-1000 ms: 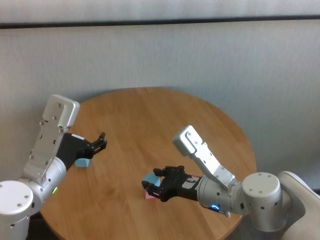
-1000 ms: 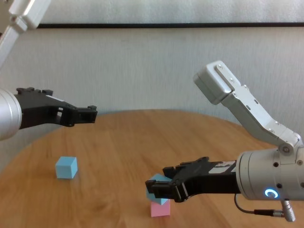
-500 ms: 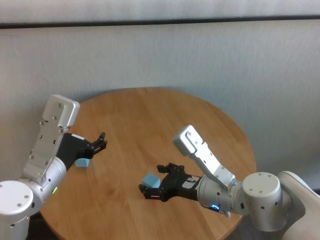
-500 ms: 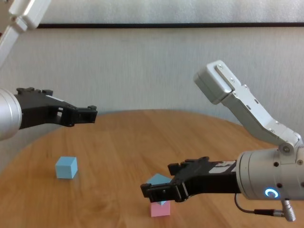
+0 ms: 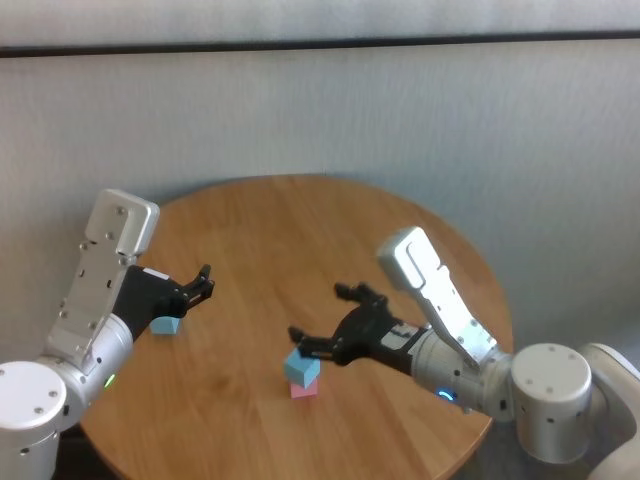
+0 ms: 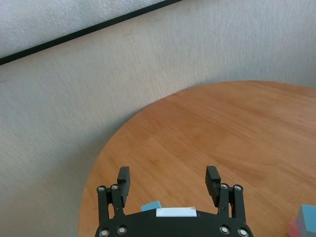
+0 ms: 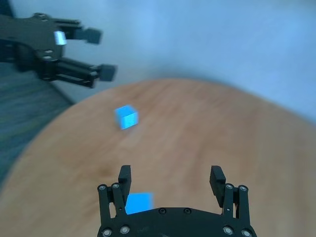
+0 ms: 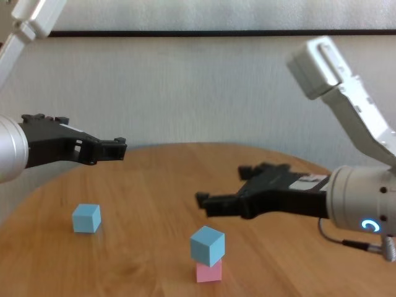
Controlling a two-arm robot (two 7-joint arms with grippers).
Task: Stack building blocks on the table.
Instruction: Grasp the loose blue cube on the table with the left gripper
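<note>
Blue cube (image 8: 207, 245) rests on pink cube (image 8: 209, 271); right gripper (image 8: 224, 192) (fingers apart) hovers above; left gripper (image 6: 169, 180) spread, parked.

Right hand (image 7: 170, 178): fingers spread apart, nothing between them, above the worktop (image 7: 207, 128).
Near blue cube (image 7: 138, 202): just beside one finger.
Far blue cube (image 7: 126, 117): toward the worktop's far edge.
Left hand (image 7: 101, 54): above the worktop, fingers apart.

Glossy wood-grain table (image 5: 300, 240), matte cubes (image 8: 207, 245)
</note>
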